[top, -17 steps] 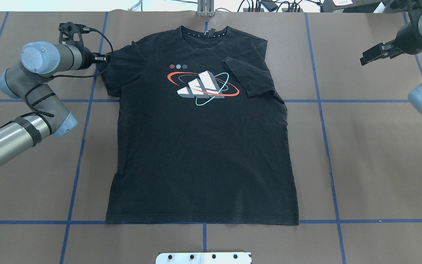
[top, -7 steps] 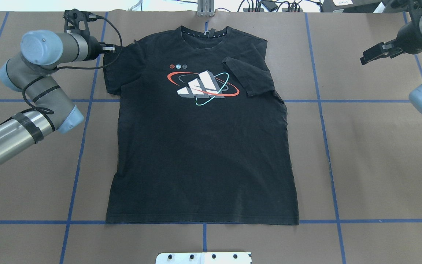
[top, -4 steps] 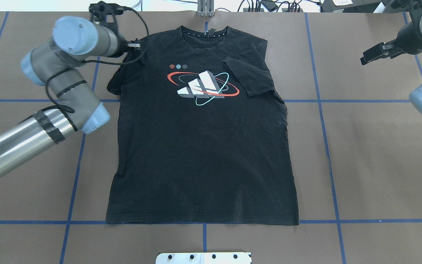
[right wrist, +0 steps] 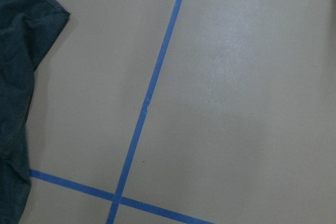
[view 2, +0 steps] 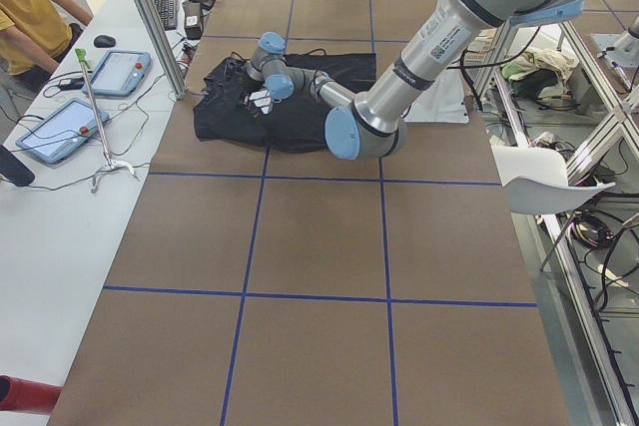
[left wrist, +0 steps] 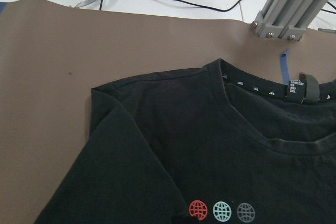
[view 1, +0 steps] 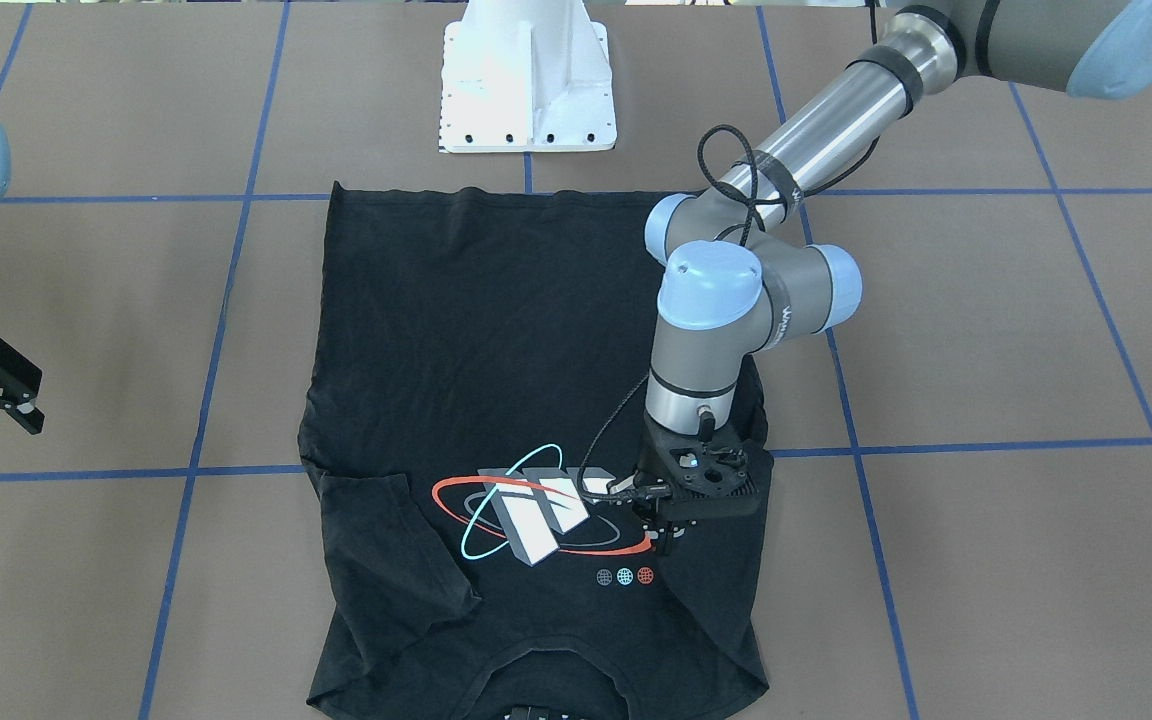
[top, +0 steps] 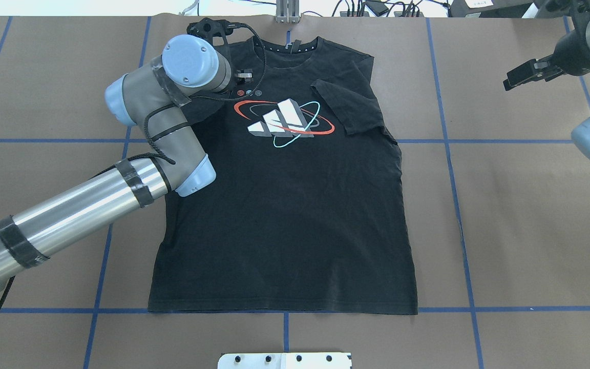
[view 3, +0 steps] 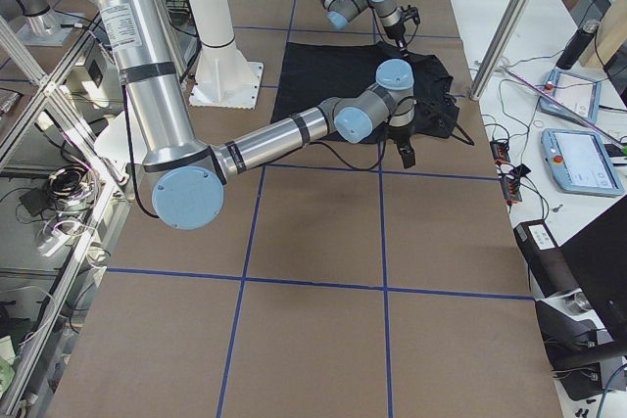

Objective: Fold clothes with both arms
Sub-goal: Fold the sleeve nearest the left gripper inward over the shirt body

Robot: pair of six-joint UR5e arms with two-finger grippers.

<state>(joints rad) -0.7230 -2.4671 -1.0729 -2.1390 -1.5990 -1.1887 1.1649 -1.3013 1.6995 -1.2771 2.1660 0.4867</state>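
Note:
The black T-shirt (top: 285,215) lies flat, face up, collar at the far edge, its block-and-ring graphic (top: 285,123) showing. Its sleeve on the robot's right side (top: 349,105) is folded in over the chest. My left gripper (top: 245,77) is above the chest just left of the graphic, shut on the other sleeve, which is pulled in over the shirt; in the front view it (view 1: 664,540) hangs beside the three small globes. The left wrist view shows the collar (left wrist: 262,129) and the folded shoulder. My right gripper (top: 516,81) hovers open and empty off the shirt at the far right.
The white pedestal base (view 1: 528,80) stands at the robot's side of the table by the shirt's hem. Blue tape lines (top: 448,154) grid the brown table. Cables (top: 377,7) and an aluminium post (top: 287,10) lie beyond the far edge. An operator (view 2: 25,7) sits by tablets.
My left gripper has travelled from the shirt's left edge rightward over the chest, carrying the left sleeve in with it. The right arm has not moved.

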